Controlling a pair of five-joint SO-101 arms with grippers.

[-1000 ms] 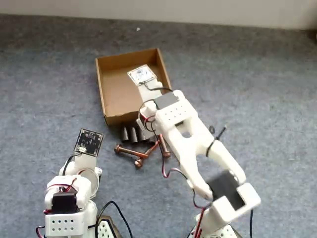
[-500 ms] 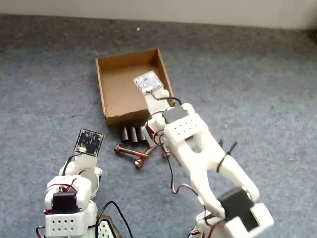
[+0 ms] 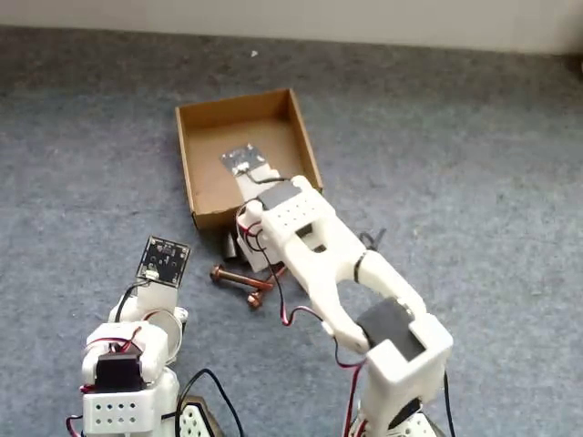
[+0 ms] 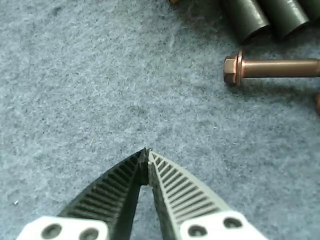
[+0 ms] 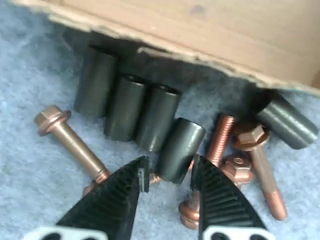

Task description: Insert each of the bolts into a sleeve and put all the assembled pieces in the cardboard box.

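Five smooth cyl. sleeves (image 5: 124, 109), coppery hex bolts (image 5: 75, 142), fuzzy grey carpet (image 5: 30, 170)

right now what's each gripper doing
Left gripper: shut, holding nothing.
Right gripper: open, fingers on either side of a dark sleeve.

Grey short-pile carpet (image 3: 474, 164) covers the floor across the high view. A pale wall strip (image 3: 364, 18) runs along the top edge. A small white speck (image 3: 254, 54) lies on the carpet, upper centre-left.
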